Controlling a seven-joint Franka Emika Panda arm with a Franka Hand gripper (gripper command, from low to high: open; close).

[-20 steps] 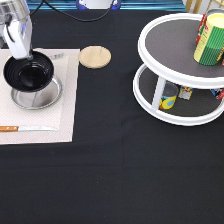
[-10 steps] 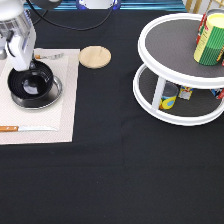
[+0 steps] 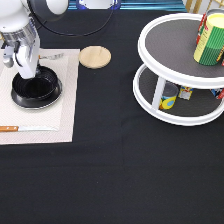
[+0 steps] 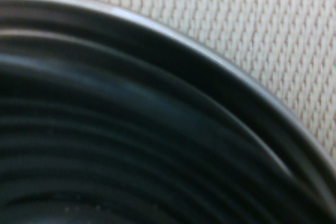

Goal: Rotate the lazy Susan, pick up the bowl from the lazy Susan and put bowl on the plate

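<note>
The glossy black bowl (image 3: 41, 91) sits level on the silver plate (image 3: 56, 101), and only a thin strip of the plate's rim shows around it. My gripper (image 3: 27, 75) reaches down from the exterior view's top left and is shut on the bowl's far rim. The wrist view is filled by the bowl's ribbed inside (image 4: 112, 150), with the woven placemat (image 4: 285, 50) just beyond its edge. The white two-tier lazy Susan (image 3: 165, 40) stands at the exterior view's right, far from the gripper.
The plate rests on a beige placemat (image 3: 65, 120), with an orange-handled utensil (image 3: 25, 128) along its lower edge. A round wooden coaster (image 3: 95, 56) lies just right of the mat. A yellow-green can (image 3: 210, 37) stands on the turntable's upper tier, with small cans (image 3: 169, 97) on the lower one.
The gripper has come down with the bowl. A second ago the bowl hung tilted above the plate; now it lies flat on it.
</note>
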